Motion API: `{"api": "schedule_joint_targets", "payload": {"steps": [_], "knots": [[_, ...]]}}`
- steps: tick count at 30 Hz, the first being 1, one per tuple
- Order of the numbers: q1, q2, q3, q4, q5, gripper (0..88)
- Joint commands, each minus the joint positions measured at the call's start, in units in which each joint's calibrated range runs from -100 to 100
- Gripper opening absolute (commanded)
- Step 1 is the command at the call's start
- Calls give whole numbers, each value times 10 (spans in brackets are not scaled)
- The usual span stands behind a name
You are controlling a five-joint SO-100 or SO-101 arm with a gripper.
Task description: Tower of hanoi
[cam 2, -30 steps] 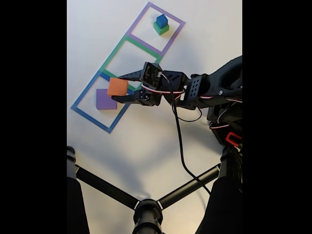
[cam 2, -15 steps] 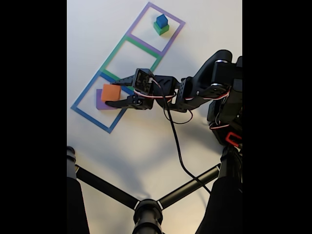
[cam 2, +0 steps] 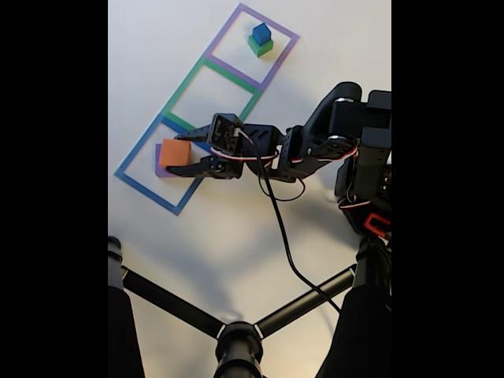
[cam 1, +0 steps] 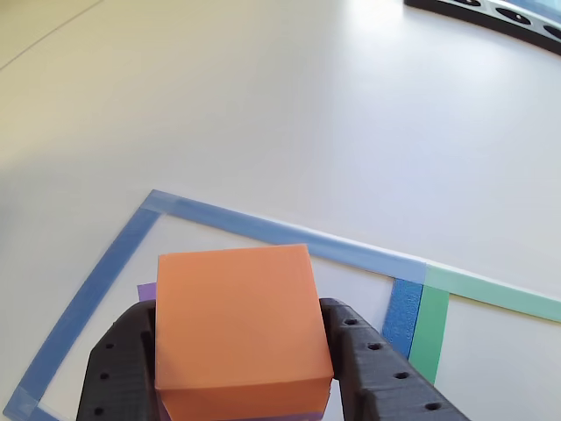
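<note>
Orange block has shifted left and down vs. 1 s ago; now sits over purple slab inside blue tape square, approx. centred. Gripper clamped on block, jaws on both sides. Judgement: placement step nearly done, release pending. Green cube w/ blue cube on top unchanged in purple tape square. Block: matte foam look, sharp edges, flat faces. Jaws: black printed plastic, perforated. Table: smooth, white.
</note>
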State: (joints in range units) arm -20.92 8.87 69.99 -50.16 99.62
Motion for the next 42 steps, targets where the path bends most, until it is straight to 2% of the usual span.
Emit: {"api": "schedule_joint_targets", "payload": {"steps": [1, 22, 32, 42], "knots": [[-8, -1, -32, -18, 4, 95], [-5, 31, -55, -18, 4, 128], [4, 41, -56, -22, 4, 266], [3, 23, -81, -14, 4, 316]]}}
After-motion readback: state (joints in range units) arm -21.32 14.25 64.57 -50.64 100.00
